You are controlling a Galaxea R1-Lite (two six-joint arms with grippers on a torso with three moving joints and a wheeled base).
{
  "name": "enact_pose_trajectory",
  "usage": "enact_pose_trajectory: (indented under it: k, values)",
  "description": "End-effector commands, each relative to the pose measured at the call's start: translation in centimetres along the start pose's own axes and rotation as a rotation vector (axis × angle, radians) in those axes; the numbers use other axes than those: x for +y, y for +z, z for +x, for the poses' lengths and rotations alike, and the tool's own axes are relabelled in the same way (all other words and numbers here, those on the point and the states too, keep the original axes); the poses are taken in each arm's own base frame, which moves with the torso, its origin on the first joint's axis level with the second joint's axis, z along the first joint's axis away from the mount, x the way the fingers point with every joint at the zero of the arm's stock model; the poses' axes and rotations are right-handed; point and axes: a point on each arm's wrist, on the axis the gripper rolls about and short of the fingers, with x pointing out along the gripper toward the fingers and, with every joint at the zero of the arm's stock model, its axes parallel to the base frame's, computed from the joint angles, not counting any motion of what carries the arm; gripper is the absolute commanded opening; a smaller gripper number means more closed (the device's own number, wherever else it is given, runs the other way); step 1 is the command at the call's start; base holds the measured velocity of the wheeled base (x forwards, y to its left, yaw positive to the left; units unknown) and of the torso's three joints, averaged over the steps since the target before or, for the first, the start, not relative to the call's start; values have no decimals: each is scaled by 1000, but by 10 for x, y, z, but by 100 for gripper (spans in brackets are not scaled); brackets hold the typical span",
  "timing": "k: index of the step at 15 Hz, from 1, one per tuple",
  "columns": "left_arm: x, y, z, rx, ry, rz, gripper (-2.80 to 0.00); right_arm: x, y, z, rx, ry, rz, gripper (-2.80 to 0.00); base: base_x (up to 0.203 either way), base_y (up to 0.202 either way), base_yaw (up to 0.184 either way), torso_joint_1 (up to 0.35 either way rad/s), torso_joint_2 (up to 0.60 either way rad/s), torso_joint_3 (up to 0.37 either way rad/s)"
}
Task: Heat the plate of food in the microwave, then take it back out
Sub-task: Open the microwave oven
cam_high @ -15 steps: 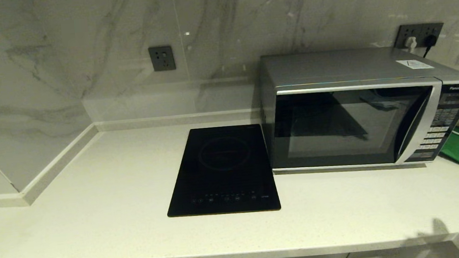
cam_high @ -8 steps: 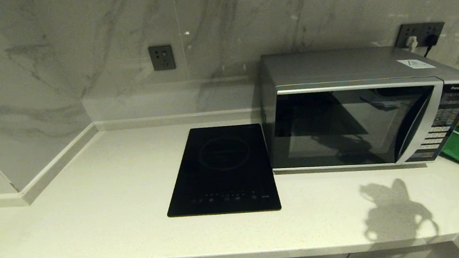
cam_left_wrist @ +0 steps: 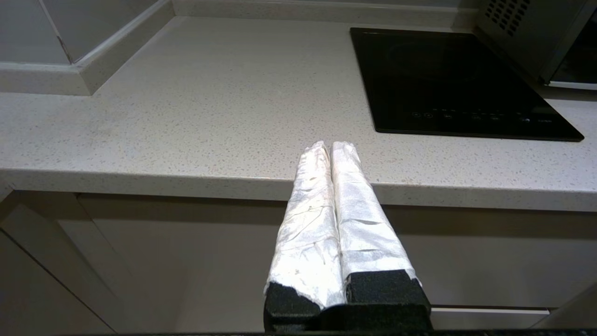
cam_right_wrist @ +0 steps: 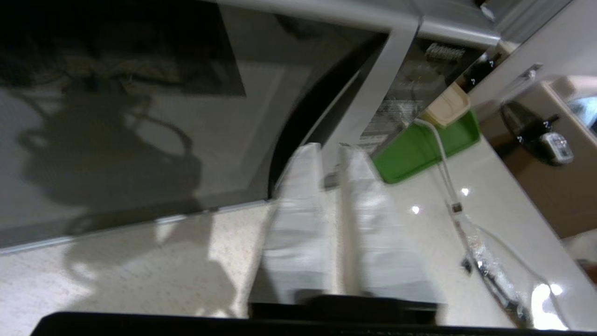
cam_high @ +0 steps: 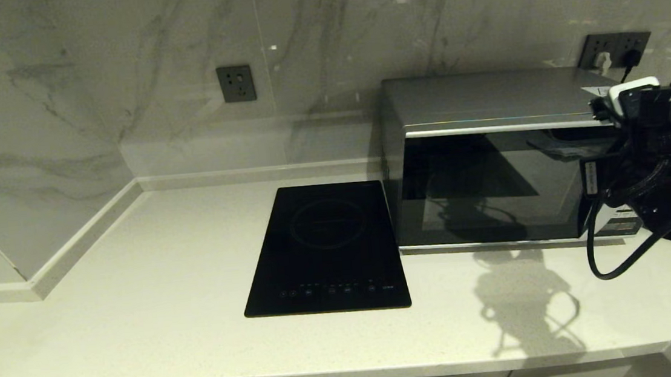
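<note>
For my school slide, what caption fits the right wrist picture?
Right gripper nears the shut microwave, by its keypad; green tray beyond.

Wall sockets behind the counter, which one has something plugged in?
The right wall socket, behind the microwave, holds a white plug and a black plug. The left wall socket, above the induction hob, has none.

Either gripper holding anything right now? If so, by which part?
Nothing is held. The left gripper is shut and empty above the counter edge; the right gripper is slightly open and empty near the microwave door's trim.
</note>
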Motion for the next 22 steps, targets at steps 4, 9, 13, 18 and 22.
enact_pose_trajectory:
  k: [4,9,13,18,22]
  values:
    - [0,0,0,-1,1,-1,-280,20,-28,17,84,-17,-74,0,0,0,0,0,0,0]
    - [0,0,0,-1,1,-1,-280,29,-58,28,169,-82,-103,0,0,0,0,0,0,0]
    - [0,0,0,-1,1,-1,-280,32,-65,31,184,-103,-87,0,0,0,0,0,0,0]
    - [0,0,0,-1,1,-1,-280,35,-66,35,184,-194,-74,0,0,0,0,0,0,0]
    - [0,0,0,-1,1,-1,-280,37,-66,37,181,-228,-42,0,0,0,0,0,0,0]
